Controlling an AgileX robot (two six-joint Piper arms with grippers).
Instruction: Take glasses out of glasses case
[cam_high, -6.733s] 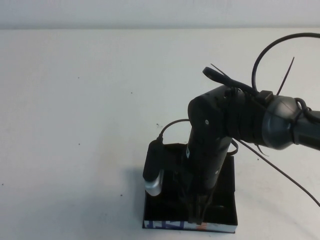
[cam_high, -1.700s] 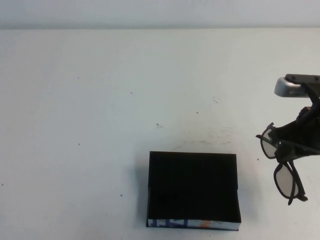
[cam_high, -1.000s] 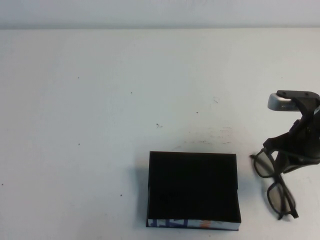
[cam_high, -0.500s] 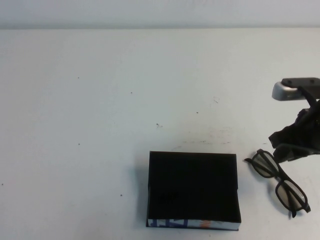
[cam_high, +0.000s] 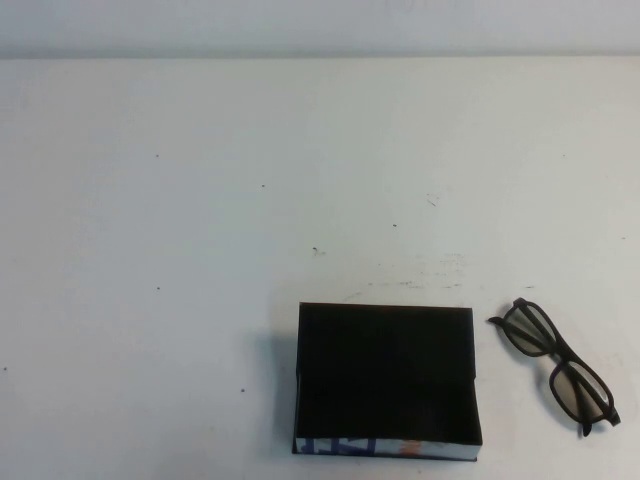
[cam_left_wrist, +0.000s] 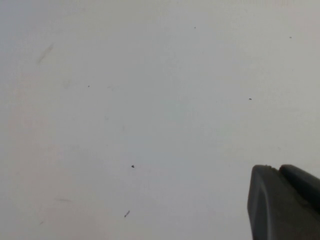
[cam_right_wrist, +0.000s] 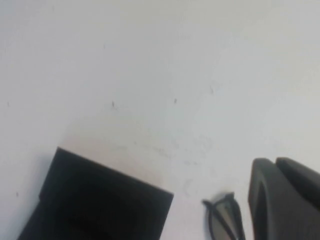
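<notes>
Glasses beside glasses case; claws only in wrist views.

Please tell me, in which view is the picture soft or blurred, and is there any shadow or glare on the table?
High view: even light, no glare, only a faint shadow left of the glasses case; the glasses look sharp. Right wrist view: soft, the case's edges hazy, the right gripper blurred. Left wrist view: the left gripper is a dark blur over plain table.

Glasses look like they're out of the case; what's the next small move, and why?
Probably none beyond parking both arms. The glasses lie flat on the table, right of the open case and apart from it. The right gripper is raised above them, holding nothing; the left gripper hangs over bare table.
</notes>
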